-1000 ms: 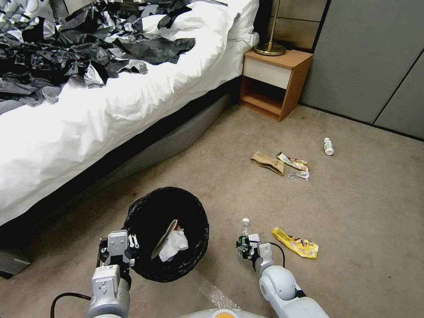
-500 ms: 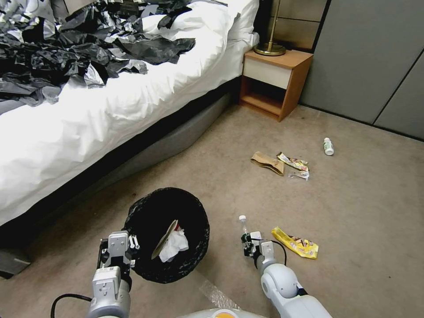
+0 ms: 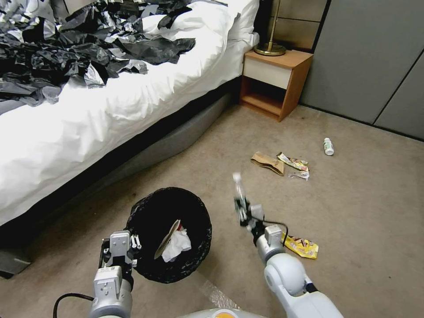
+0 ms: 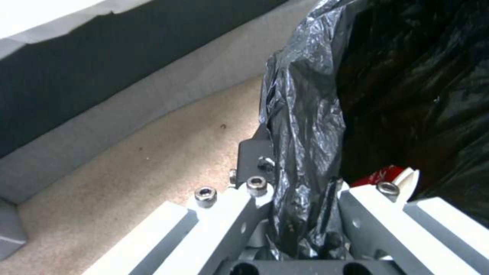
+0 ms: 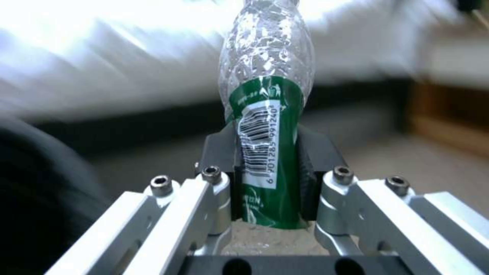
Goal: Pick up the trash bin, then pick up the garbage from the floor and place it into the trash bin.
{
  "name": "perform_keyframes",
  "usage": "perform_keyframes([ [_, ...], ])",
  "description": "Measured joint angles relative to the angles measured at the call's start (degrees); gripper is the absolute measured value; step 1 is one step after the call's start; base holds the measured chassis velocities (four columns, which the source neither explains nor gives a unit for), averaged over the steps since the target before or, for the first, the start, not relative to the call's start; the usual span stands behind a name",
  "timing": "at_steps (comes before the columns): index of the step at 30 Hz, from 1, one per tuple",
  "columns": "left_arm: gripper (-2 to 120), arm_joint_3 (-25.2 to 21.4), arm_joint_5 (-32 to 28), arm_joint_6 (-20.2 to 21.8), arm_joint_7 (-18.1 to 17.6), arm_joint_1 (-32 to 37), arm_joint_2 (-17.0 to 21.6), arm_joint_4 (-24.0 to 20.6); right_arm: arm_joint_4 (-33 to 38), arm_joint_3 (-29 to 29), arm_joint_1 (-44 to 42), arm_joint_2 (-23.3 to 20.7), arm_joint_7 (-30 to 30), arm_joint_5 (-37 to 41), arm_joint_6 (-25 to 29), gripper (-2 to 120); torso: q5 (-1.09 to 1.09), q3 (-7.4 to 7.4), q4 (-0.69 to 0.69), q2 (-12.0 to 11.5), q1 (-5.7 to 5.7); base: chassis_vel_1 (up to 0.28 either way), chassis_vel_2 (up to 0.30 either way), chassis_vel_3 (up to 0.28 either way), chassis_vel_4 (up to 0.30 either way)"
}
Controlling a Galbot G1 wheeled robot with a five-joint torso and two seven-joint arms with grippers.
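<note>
Gripping the clear green-labelled bottle (image 5: 265,149), the right gripper (image 3: 242,211) hangs just right of the trash bin (image 3: 170,207), whose bag-lined rim the left gripper (image 3: 128,249) clamps.

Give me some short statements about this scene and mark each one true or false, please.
1. The right gripper has its fingers shut on the clear plastic bottle with a green label. True.
2. The left gripper is open, apart from the round bin lined with a crinkly black plastic bag. False: it is shut on the bin's bag-covered rim.
3. A crumpled white tissue lies inside the bin. True.
4. The flat yellow wrapper is inside the bin. False: it lies on the carpet by the right arm.
5. The small white bottle lies on the carpet. True.
</note>
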Motion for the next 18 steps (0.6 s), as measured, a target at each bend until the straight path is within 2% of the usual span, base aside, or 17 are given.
perform_keyframes([
  [2, 1, 0.17, -0.01, 0.14, 0.06, -0.16, 0.02, 0.25, 4.63, -0.63, -1.26, -0.86, -6.46, 0.61, 4.27, 17, 0.00, 0.00, -0.01, 0.00, 0.00, 0.000, 0.000, 0.000, 0.000],
  [3, 1, 0.17, -0.01, 0.14, 0.06, -0.16, 0.02, 0.25, 4.63, -0.63, -1.26, -0.86, -6.46, 0.61, 4.27, 17, 0.00, 0.00, -0.01, 0.00, 0.00, 0.000, 0.000, 0.000, 0.000],
  [6, 1, 0.23, -0.02, 0.15, 0.23, -0.32, 0.10, 0.84, 9.09, -2.74, -2.76, -1.69, -12.63, 0.69, 7.19, 17, 0.00, 0.00, 0.00, 0.00, 0.00, 0.000, 0.000, 0.000, 0.000],
  [12, 1, 0.25, -0.29, 0.31, 0.23, -0.33, 0.32, 0.92, 9.28, -5.68, -3.67, -2.75, -14.57, -0.39, 8.06, 17, 0.01, 0.00, 0.00, 0.00, 0.00, 0.000, 0.000, 0.000, 0.000],
  [18, 1, 0.84, -0.37, 0.68, 0.29, -0.33, 0.25, 0.64, 5.61, -8.98, -3.56, -3.78, -14.56, -1.84, 8.03, 17, 0.01, 0.00, 0.00, 0.00, 0.00, 0.000, 0.000, 0.000, 0.000],
])
